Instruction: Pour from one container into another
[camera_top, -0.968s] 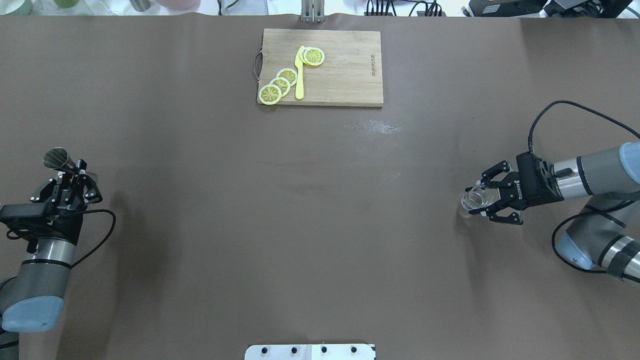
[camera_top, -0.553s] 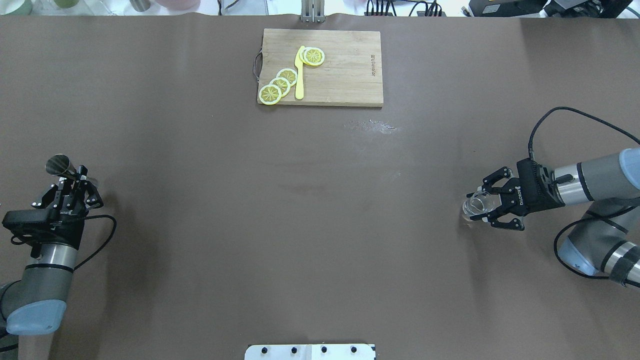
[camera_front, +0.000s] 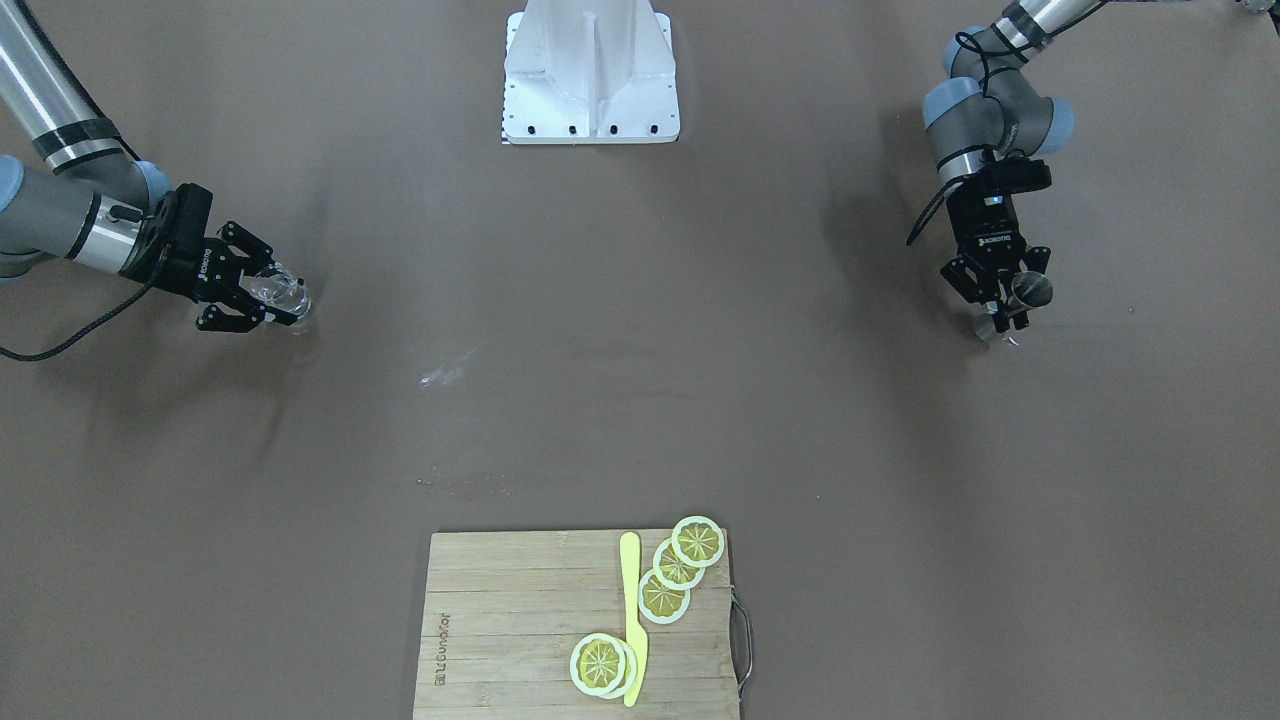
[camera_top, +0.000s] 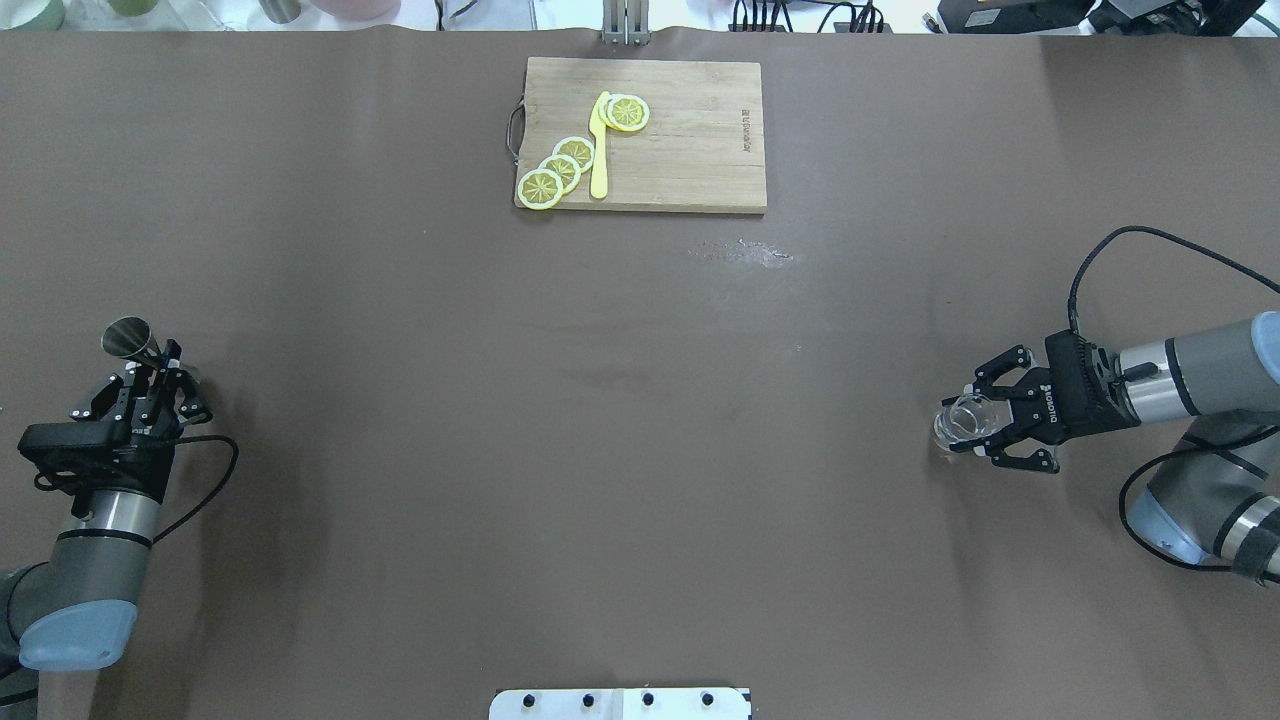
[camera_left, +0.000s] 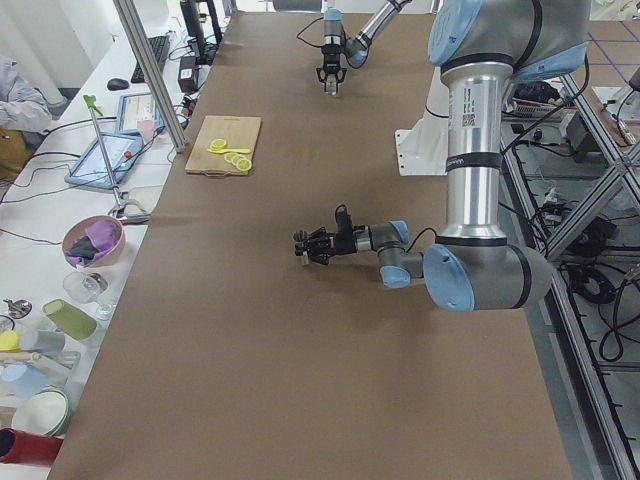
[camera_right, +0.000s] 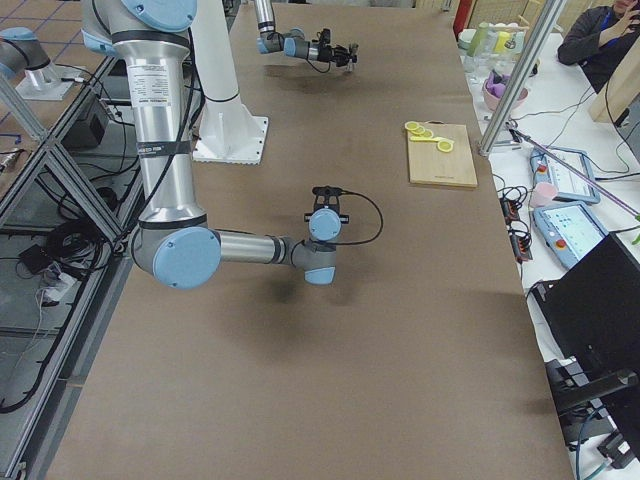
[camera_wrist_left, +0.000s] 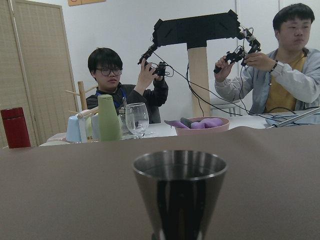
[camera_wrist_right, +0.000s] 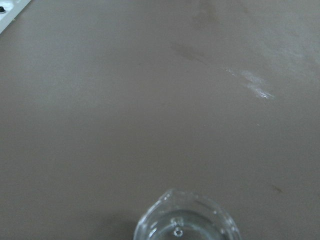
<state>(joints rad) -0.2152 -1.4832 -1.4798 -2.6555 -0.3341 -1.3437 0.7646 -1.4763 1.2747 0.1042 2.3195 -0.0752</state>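
1. White base plate (camera_top: 620, 703): at the near edge of the brown table (camera_top: 500, 480), straight across from the cutting board (camera_top: 690, 140) and well apart from it.
2. Left gripper (camera_top: 158, 362): well apart from the cutting board, off to the robot's left of it and nearer the robot. Its fingers are drawn in narrowly on the lower part of a steel cup (camera_top: 128, 337). The left wrist view shows the cone upright with its mouth up.
3. Right gripper (camera_top: 975, 426): well apart from the cutting board, off to the robot's right of it and nearer the robot. Its fingers clasp a clear glass (camera_top: 955, 421) from both sides, with the mouth leaning away from the wrist. Whether the base of the glass touches the table cannot be told.
4. Pale wet smear (camera_top: 750, 252): on the table just beside the near long edge of the cutting board, toward its right corner.
5. Cutting board: at the middle of the table's far edge, with a wire handle on its left short side. Three lemon slices (camera_top: 560, 165) overlap in a row at its near left corner, and more lie at the far end of a yellow knife (camera_top: 598, 150) that rests beside them.
6. Beyond the cutting board: a bench carries a wine glass (camera_wrist_left: 137, 119), a green cup (camera_wrist_left: 108, 117), a red flask (camera_wrist_left: 15, 127) and a pink bowl (camera_wrist_left: 200, 125). Two seated people behind it hold handsets.
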